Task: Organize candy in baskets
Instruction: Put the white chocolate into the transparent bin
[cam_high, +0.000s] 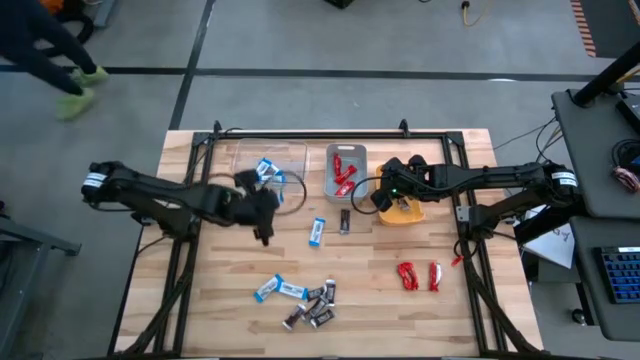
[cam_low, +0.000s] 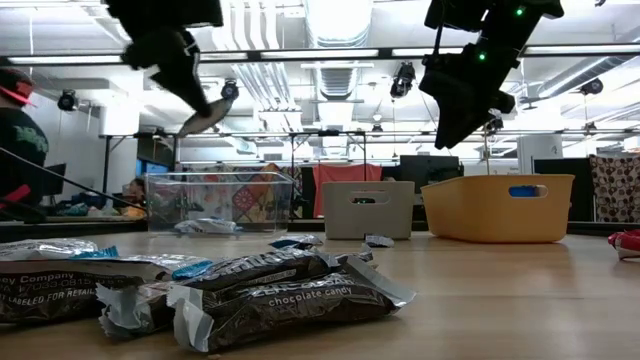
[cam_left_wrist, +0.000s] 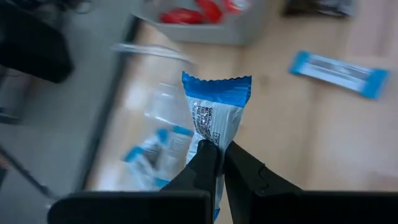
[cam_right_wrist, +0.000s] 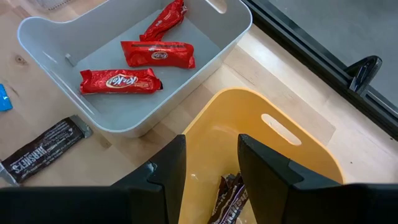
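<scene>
A: Left gripper (cam_left_wrist: 214, 155) noted above the bench (cam_high: 380, 310), just on the near side of the clear basket (cam_high: 268, 168). Its fingers (cam_left_wrist: 202, 165) are pinched fully shut on 1 blue-and-white bar (cam_left_wrist: 214, 115); the bar's long axis is seen running straight out from the fingertips.

B: Where is the clear basket placed relative to that bar?

A: Beyond it, on the far side, a short way off; 2 or so blue-and-white pieces are already seen inside. The coming move is judged to be a short carry farther from the near edge, the bar then hanging over the basket's open top. The left arm is plainly the nearer one.

B: Right gripper?

A: Right gripper (cam_right_wrist: 208, 165) is held over the orange-yellow basket (cam_right_wrist: 311, 155), fingers parted and nothing between them; 1 dark brown bar (cam_right_wrist: 227, 196) is seen lying in the basket below. 3 red wrappers (cam_right_wrist: 155, 53) are logged in the grey-blue basket (cam_right_wrist: 56, 37) beside it.

B: Left on the bench?

A: A mixed pile (cam_high: 300, 300) near the front, 2 red pieces (cam_high: 420, 275) at right, 1 blue bar (cam_high: 317, 232) and 1 dark bar (cam_high: 345, 221) mid-bench.
</scene>
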